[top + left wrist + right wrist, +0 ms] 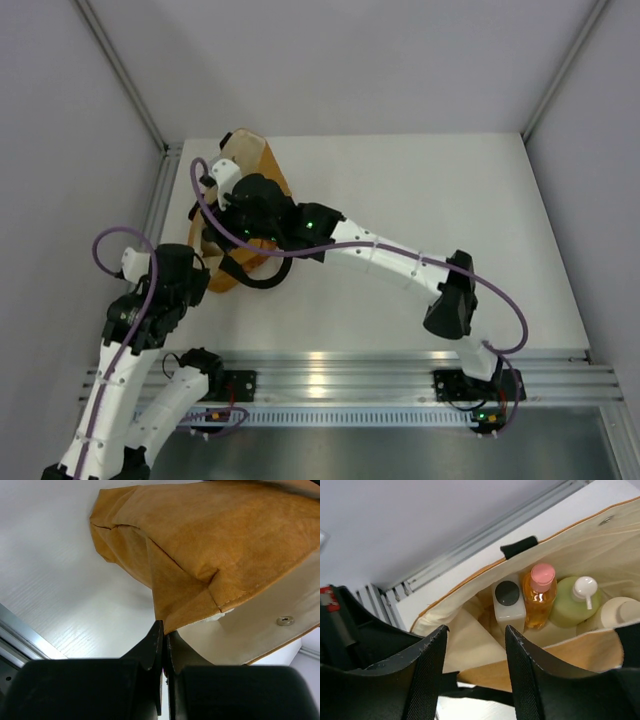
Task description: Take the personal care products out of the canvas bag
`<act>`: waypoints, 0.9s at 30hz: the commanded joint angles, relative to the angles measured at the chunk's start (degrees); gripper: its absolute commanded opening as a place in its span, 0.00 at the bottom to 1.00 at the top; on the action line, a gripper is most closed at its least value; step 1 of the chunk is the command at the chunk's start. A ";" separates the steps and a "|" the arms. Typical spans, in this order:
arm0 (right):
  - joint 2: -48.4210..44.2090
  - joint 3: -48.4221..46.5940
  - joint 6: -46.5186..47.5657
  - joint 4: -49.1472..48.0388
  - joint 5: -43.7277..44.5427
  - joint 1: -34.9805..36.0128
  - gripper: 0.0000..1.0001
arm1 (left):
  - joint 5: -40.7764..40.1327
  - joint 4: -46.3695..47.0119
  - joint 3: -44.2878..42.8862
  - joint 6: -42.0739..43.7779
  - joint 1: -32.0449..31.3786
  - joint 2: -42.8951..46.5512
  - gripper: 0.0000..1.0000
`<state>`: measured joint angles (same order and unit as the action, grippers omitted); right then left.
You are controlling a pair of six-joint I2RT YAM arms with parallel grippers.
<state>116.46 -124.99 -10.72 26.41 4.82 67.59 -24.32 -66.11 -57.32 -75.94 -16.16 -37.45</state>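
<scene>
The canvas bag (256, 160), mustard-orange with cream lining (470, 640), lies at the table's far left. In the left wrist view my left gripper (164, 630) is shut on a corner of the bag's rim (190, 605). My right gripper (476, 630) hangs over the bag's mouth, open, with nothing between its fingers. Inside stand the personal care products, side by side. They are a clear-white squarish bottle with a black cap (508, 600), an orange one with a pink cap (540, 592), a pale green one with a white cap (572, 602) and a beige one (615, 612), partly hidden.
A black strap handle (519, 546) sits on the bag's far rim, and a metal snap (285, 621) on the lining. The white table (430, 200) extends to the right of the bag. An aluminium rail (330, 375) runs along the near edge. Grey walls close in the left and back.
</scene>
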 commanded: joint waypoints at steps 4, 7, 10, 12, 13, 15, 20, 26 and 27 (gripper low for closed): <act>6.31 -0.70 2.38 -2.16 -2.62 -0.18 0.47 | -0.29 -3.77 3.00 -2.81 -0.01 0.97 0.00; 7.63 0.53 0.97 -2.24 -2.88 0.00 0.47 | -1.52 -3.77 3.27 -2.90 -0.10 1.68 0.00; 9.21 1.24 0.53 -2.77 -2.80 -0.09 0.50 | -3.19 -3.77 3.53 -2.72 -0.01 1.07 0.00; 10.79 0.89 0.53 -3.38 -3.15 -0.18 0.51 | -3.37 -3.77 3.71 -2.54 -0.10 0.54 0.00; 11.32 0.54 0.53 -4.00 -3.76 -0.27 0.51 | -3.20 -3.68 3.79 -2.46 -0.10 0.28 0.00; 12.64 -0.60 0.26 -4.26 -3.77 -0.62 0.52 | -2.84 -3.77 3.88 -2.46 -0.10 0.45 0.00; 13.88 -1.49 -0.44 -6.46 -1.48 -1.76 0.53 | -3.02 -4.56 3.62 -3.68 -0.01 2.81 0.00; 13.88 -3.07 -0.44 -9.71 0.98 -3.08 0.53 | -2.84 -4.82 3.71 -5.71 -0.10 4.93 0.00; 13.62 -3.07 -0.88 -10.67 1.76 -3.17 0.53 | -3.10 -4.82 3.53 -5.62 -0.10 4.85 0.00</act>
<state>130.04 -125.14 -11.14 20.56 3.09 66.39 -25.17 -66.46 -53.82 -80.34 -16.29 -33.47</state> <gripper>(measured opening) 0.529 0.025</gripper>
